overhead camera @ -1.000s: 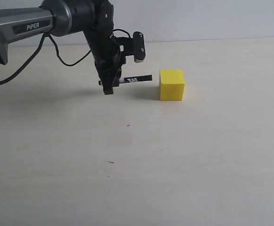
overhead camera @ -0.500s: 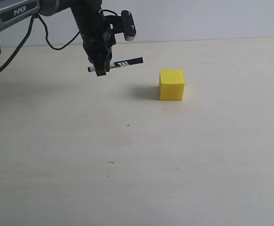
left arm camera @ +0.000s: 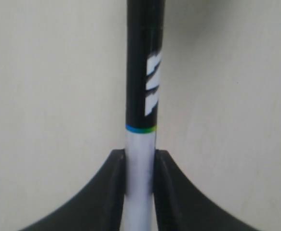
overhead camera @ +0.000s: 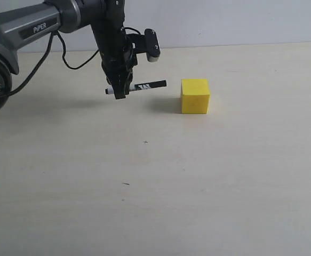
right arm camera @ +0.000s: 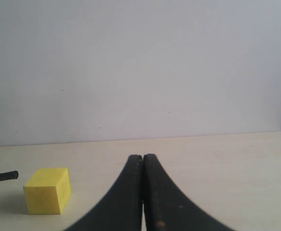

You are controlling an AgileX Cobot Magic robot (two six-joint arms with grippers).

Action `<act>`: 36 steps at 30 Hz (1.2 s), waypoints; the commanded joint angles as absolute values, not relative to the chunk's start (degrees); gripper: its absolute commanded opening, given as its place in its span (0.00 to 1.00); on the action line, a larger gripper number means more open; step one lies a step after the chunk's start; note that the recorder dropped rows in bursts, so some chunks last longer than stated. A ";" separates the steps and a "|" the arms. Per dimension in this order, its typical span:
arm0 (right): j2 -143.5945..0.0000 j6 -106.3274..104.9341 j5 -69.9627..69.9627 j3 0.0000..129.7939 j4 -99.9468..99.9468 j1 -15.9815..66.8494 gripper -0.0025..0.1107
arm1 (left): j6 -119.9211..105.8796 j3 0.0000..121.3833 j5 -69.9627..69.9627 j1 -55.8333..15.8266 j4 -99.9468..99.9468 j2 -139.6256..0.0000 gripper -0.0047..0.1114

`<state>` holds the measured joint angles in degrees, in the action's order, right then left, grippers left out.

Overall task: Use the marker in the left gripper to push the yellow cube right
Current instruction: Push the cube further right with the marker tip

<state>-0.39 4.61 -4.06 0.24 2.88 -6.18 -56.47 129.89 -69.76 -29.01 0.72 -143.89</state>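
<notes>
Bearing yellow cube (overhead camera: 194, 96); pale tabletop (overhead camera: 198, 186); white wall (overhead camera: 240, 21) behind

The exterior camera looks across the pale beige tabletop (overhead camera: 198, 186) from well back, the left wrist camera hugs the slim black-and-white marker (left arm camera: 141, 96), and the low right wrist camera shares the matte yellow cube (right arm camera: 47, 190) with the exterior.

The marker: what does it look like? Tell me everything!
The marker is a slim pen, black on one half with white marks, white on the other, with a thin blue-green ring between. The left gripper pinches its white half. It hangs almost level, black end pointing at the yellow cube, not touching it.
</notes>
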 commanded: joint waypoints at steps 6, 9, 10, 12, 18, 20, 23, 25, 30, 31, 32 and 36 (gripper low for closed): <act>0.00 4.55 -3.78 0.00 2.94 -6.61 0.02 | -55.29 130.11 -69.71 -29.38 4.22 -144.61 0.04; 0.00 4.55 -3.78 0.00 2.94 -6.61 0.02 | -55.29 130.11 -69.06 -29.76 4.22 -144.61 0.04; 0.00 4.55 -3.78 0.00 2.94 -6.61 0.02 | -55.29 130.11 -68.92 -29.94 4.22 -144.61 0.04; 0.00 4.55 -3.78 0.00 2.94 -6.61 0.02 | -55.29 130.11 -68.14 -30.62 4.00 -144.70 0.04; 0.00 4.55 -3.78 0.00 2.94 -6.61 0.02 | -55.29 130.11 -65.74 -34.16 4.00 -144.70 0.04; 0.00 4.55 -3.78 0.00 2.94 -6.61 0.02 | -55.29 130.11 -65.37 -35.55 3.89 -144.70 0.04; 0.00 4.55 -3.78 0.00 2.94 -6.61 0.02 | -55.65 130.22 -65.23 -37.15 4.02 -144.70 0.04; 0.00 4.55 -3.78 0.00 2.94 -6.61 0.02 | -55.65 130.63 -65.42 -37.16 4.12 -144.70 0.04; 0.00 4.55 -3.78 0.00 2.94 -6.61 0.02 | -54.10 130.77 -69.96 -35.37 4.39 -144.88 0.04; 0.00 4.55 -3.78 0.00 2.94 -6.61 0.02 | -53.21 130.77 -69.96 -35.04 4.39 -144.88 0.04; 0.00 4.55 -3.78 0.00 2.94 -6.61 0.02 | -52.54 130.77 -69.96 -34.57 4.53 -145.15 0.04; 0.00 4.55 -3.78 0.00 2.94 -6.61 0.02 | -50.57 130.77 -69.96 -34.17 4.90 -146.01 0.04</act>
<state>-0.39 4.61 -4.06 0.24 2.88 -6.18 -52.52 130.42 -69.58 -34.42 4.53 -145.22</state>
